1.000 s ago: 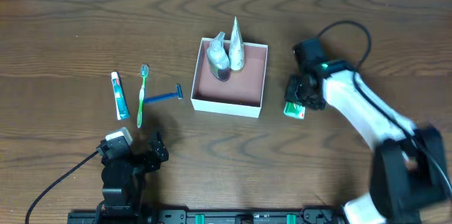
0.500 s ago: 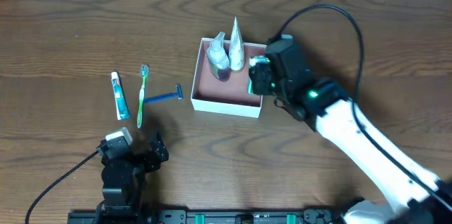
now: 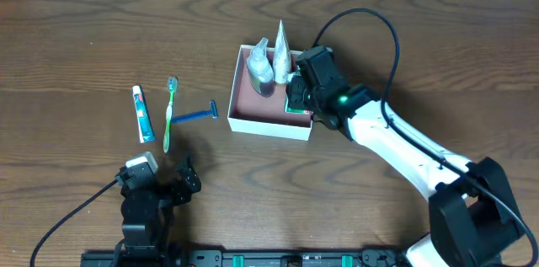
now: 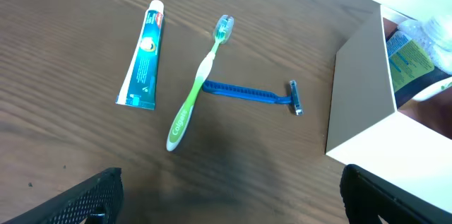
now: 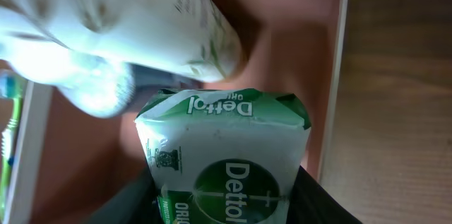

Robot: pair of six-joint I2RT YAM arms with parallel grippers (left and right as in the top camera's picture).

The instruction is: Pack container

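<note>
Clamped with the right gripper (image 3: 296, 98) on a green-and-white Dettol packet (image 5: 224, 160), pinched across its two narrow sides, printed face toward the wrist camera. Hangs over the container (image 3: 253, 122), with the pinkish-brown floor directly beneath the packet and the thin white wall (image 5: 337, 75) just beside the right-hand finger. Just ahead of the fingertips, a white tube (image 3: 280, 52) and a pale bottle (image 3: 260, 69) inside the same box; cannot tell whether touching the packet.

Probably a light container: plain cardboard, shallow, thin-walled, stiff enough to keep its square but easy to dent at the rim and likely to slide on the wood under a sideways nudge. Best approached from straight above, with no pressing on the wall. If moved at all, best taken by pinching one wall near a corner. Packet likely a firm block in a glossy, somewhat slippery wrapper, so a side grip looks sound.

Left gripper (image 3: 164, 170) low and well away from the box, fingers spread wide, holding nothing. Ahead of it, flat on the table: toothpaste (image 3: 143, 114), green toothbrush (image 3: 169, 115) and blue razor (image 3: 195, 115), with the container further ahead and to its right
</note>
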